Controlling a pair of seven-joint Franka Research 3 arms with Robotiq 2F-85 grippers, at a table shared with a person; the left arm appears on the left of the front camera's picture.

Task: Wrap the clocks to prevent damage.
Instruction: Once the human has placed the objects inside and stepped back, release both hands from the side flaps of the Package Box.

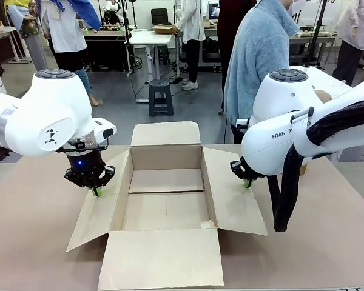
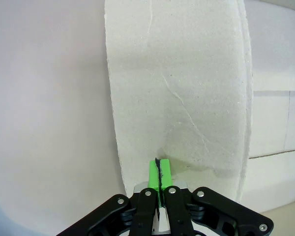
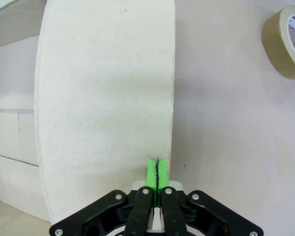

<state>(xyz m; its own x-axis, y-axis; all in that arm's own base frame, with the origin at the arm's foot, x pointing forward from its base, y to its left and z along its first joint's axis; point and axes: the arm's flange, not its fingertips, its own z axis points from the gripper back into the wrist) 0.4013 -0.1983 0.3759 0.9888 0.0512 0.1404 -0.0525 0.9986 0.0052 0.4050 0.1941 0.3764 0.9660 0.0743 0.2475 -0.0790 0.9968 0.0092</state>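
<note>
An open cardboard box point(image 1: 165, 157) stands in the middle of the table with its flaps spread outward. My left gripper point(image 1: 97, 192) is shut, its green tips pressing down on the left flap point(image 1: 100, 212). The left wrist view shows the same shut gripper point(image 2: 160, 169) touching that flap point(image 2: 177, 88). My right gripper point(image 1: 247, 182) is shut too, with its tips on the right flap point(image 1: 233, 200). In the right wrist view the gripper point(image 3: 158, 172) rests near the edge of the flap point(image 3: 103, 98). Nothing is held. The clocks are out of view.
A roll of brown tape point(image 3: 287, 42) lies on the table beyond the right flap. A person in a light blue sweater point(image 1: 261, 54) stands at the far side, turned away. A small stool point(image 1: 161, 97) stands on the floor behind the table.
</note>
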